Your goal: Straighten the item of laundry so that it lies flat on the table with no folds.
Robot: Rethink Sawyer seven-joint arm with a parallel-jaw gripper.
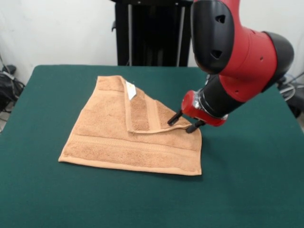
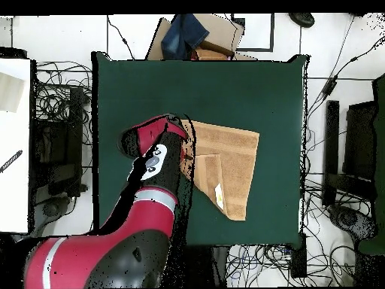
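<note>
The item of laundry [image 1: 114,128], a tan terry towel, lies on the green table [image 1: 247,190] a little left of centre. One corner is folded back over the towel, making a triangular flap [image 1: 145,114] with a white tag [image 1: 130,90] near its far end. My gripper [image 1: 184,122] is down at the flap's right tip. Its black fingers [image 1: 175,117] stand apart, one on each side of the folded edge. In the overhead view the towel [image 2: 237,154] lies right of my arm [image 2: 154,162], which hides the gripper.
Bare green cloth surrounds the towel on all sides [image 2: 225,83]. Beyond the table's edge in the overhead view are a cardboard box with blue cloth [image 2: 197,34], a white surface [image 2: 15,143] and tangled cables [image 2: 60,98]. A black stand [image 1: 152,33] rises behind the table.
</note>
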